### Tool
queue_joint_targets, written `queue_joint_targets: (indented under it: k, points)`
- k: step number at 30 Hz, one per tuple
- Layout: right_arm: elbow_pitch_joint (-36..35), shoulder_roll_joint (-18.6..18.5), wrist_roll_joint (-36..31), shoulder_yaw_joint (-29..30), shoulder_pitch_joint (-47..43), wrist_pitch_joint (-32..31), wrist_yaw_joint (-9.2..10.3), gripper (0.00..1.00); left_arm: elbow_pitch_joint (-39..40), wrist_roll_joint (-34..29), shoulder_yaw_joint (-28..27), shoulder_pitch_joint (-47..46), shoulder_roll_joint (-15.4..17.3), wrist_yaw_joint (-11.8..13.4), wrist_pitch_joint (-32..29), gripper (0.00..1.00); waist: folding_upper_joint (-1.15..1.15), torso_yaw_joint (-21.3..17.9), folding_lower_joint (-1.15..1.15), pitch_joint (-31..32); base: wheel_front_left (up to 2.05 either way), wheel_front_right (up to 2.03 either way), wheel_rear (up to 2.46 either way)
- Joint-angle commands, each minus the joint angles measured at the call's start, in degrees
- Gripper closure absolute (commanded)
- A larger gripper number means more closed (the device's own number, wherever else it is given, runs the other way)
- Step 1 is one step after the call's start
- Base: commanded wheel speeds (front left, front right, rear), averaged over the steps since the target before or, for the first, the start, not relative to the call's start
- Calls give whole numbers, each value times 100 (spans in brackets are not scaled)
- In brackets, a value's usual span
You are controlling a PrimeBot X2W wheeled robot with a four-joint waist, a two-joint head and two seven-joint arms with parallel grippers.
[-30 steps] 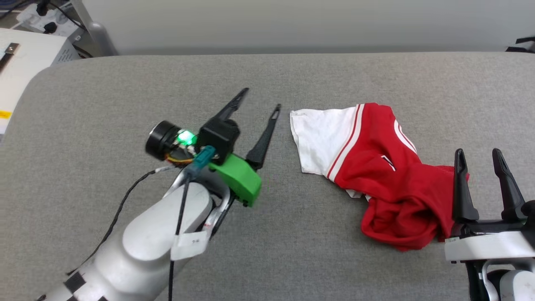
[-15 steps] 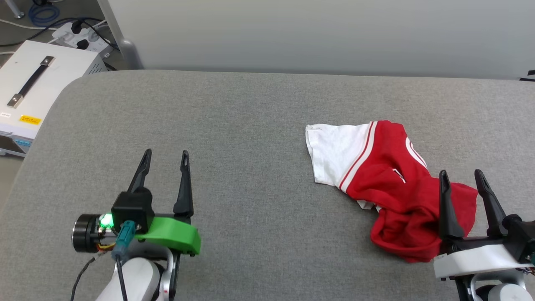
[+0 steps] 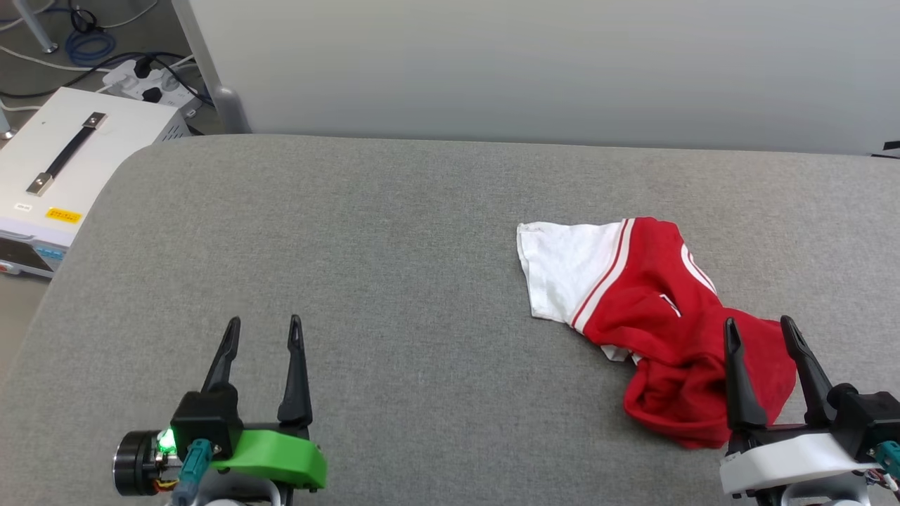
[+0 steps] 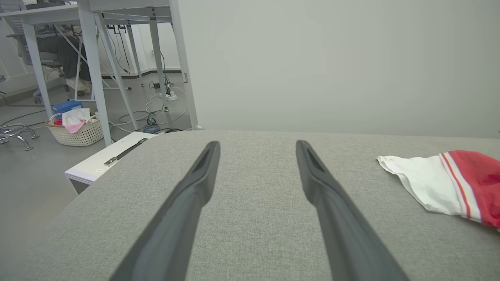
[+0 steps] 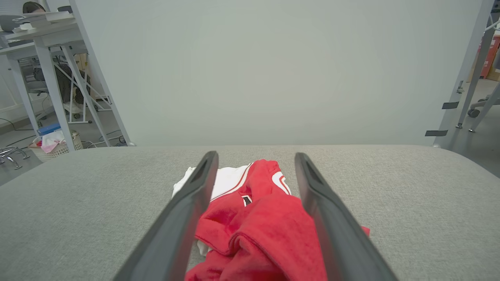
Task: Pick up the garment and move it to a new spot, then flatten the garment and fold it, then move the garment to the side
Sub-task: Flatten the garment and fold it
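Note:
The garment [image 3: 654, 316] lies crumpled on the right part of the grey table [image 3: 394, 267], red with one white sleeve spread toward the left. My right gripper [image 3: 761, 325] is open at the lower right, its fingers standing over the garment's near red folds with nothing gripped. The right wrist view shows the garment [image 5: 258, 218] between and below those open fingers [image 5: 256, 156]. My left gripper [image 3: 264, 323] is open at the lower left over bare table, far from the cloth. In the left wrist view the white sleeve [image 4: 425, 179] lies off to the right of the left gripper [image 4: 256, 144].
A pale wall panel [image 3: 534, 70] runs along the table's far edge. Left of the table sits a white box with a handle [image 3: 70, 154], with cables and a power strip [image 3: 140, 77] on the floor. A laundry basket [image 4: 76, 128] and desk legs stand farther left.
The left arm has pulled back from mid-table to the lower left, fingers now pointing straight ahead. The head camera has tilted, shifting the whole picture down. Both grippers stay open.

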State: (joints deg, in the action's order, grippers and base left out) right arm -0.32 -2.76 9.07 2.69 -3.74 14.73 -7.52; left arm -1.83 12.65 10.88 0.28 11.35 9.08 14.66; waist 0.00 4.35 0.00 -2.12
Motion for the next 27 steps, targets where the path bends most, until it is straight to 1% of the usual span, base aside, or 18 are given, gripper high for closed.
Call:
queue_joint_targets:
  k: [1, 7, 12, 18, 27]
  points:
    - [15, -11, 36, -10, -91, 27, 3, 0, 3, -112, -95, 138, -79, -95, 33, 0, 0, -18, 0, 12, 0, 0, 0]
    - [52, -11, 67, -9, -163, 27, 3, 0, -46, -418, -448, 375, -381, -444, 33, 0, 0, -50, 0, 24, 0, 0, 0]
    - [97, -11, 88, -2, -210, 27, 3, 0, -100, -587, -641, 425, -552, -637, 33, 0, 0, -34, 0, 29, 0, 0, 0]
    - [130, -11, 91, -10, -213, 27, 3, 0, -160, -725, -773, 422, -672, -800, 33, 0, 0, -13, 0, 23, 0, 0, 0]
    - [133, -11, 87, -27, -169, 27, 3, 0, -240, -853, -907, 344, -758, -969, 34, 0, 0, -30, 0, 2, 0, 0, 0]
